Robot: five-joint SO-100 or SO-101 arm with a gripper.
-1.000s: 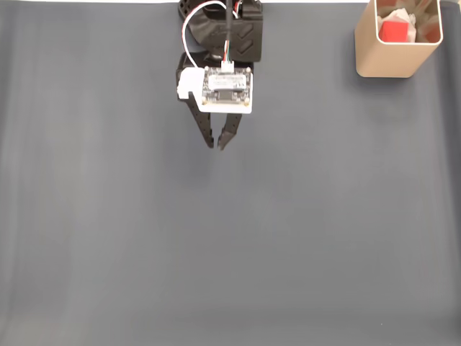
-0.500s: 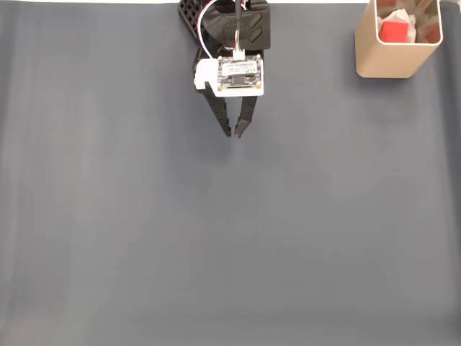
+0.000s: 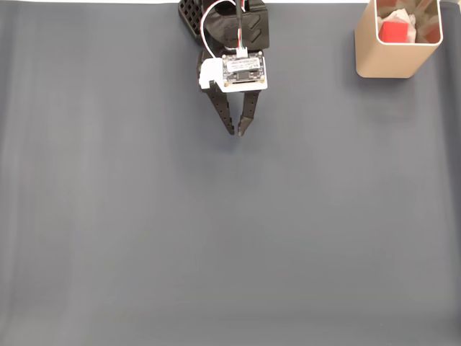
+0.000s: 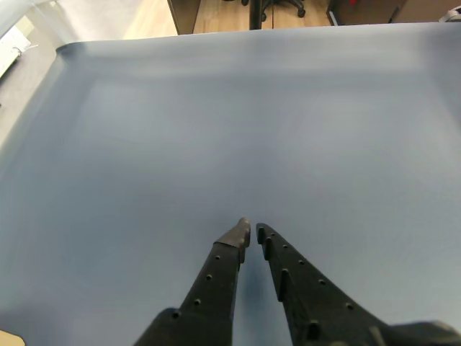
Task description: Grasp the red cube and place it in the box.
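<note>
Gripper [image 3: 236, 132] slightly nearer the top edge than before, jaws almost closed and empty, cube [image 3: 394, 32] in box [image 3: 389, 61] far to their right.

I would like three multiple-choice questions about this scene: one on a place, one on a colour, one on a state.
1. Where is the red cube?
A. inside the box
B. on the mat beside the box
C. between the pincer's fingers

2. What colour is the mat?
A. white
B. green
C. dark grey

3. How is the pincer?
A. shut on the cube
B. almost closed, empty
C. wide open

Answers:
1 A: red shows within the box's walls in the fixed view.
2 C: the surface is dark grey.
3 B: the wrist view shows the tips nearly meeting, with nothing between.
</note>
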